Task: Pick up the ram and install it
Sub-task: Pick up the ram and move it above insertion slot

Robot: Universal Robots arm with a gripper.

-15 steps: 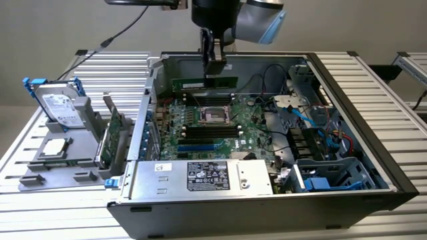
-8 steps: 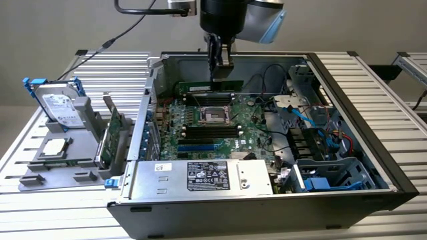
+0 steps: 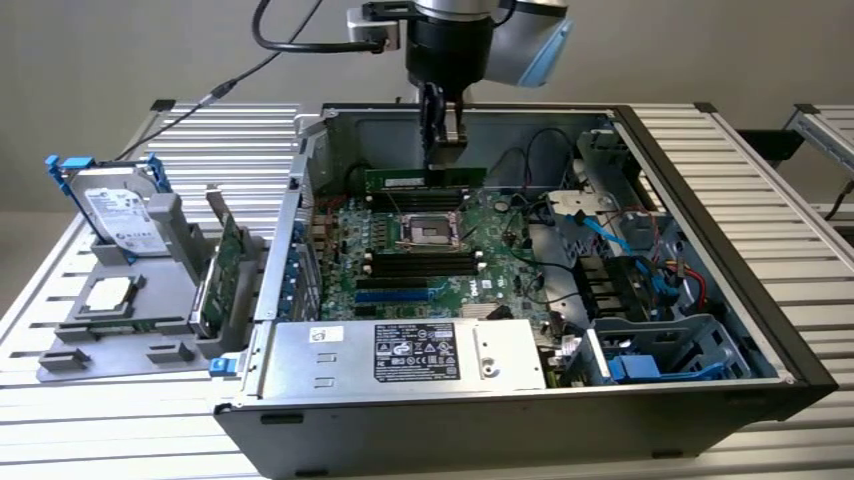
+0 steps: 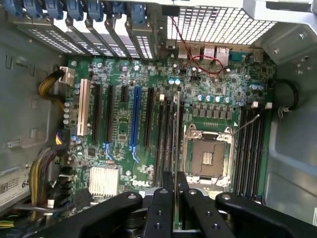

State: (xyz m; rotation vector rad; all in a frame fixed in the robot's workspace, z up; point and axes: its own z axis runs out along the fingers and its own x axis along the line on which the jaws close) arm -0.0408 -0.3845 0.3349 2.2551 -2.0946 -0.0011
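Inside the open computer case, my gripper (image 3: 441, 128) hangs over the motherboard (image 3: 461, 262), shut on the ram (image 3: 424, 179). The ram is a narrow green stick, held level by its top edge just behind the empty processor socket (image 3: 430, 230). In the wrist view the ram (image 4: 178, 144) shows edge-on as a thin line between my black fingers (image 4: 164, 203). It runs along the black memory slots (image 4: 163, 139) beside the socket (image 4: 208, 156). Whether it touches a slot I cannot tell. More black slots (image 3: 424, 265) lie on the socket's near side.
The case walls (image 3: 694, 180) ring the board. A power supply (image 3: 400, 355) sits at the front, with cables and a drive cage (image 3: 641, 290) at the exterior view's right. Outside, a grey fixture (image 3: 120, 330) holds a hard drive (image 3: 118, 210), a processor chip (image 3: 110, 292) and an expansion card (image 3: 227, 262).
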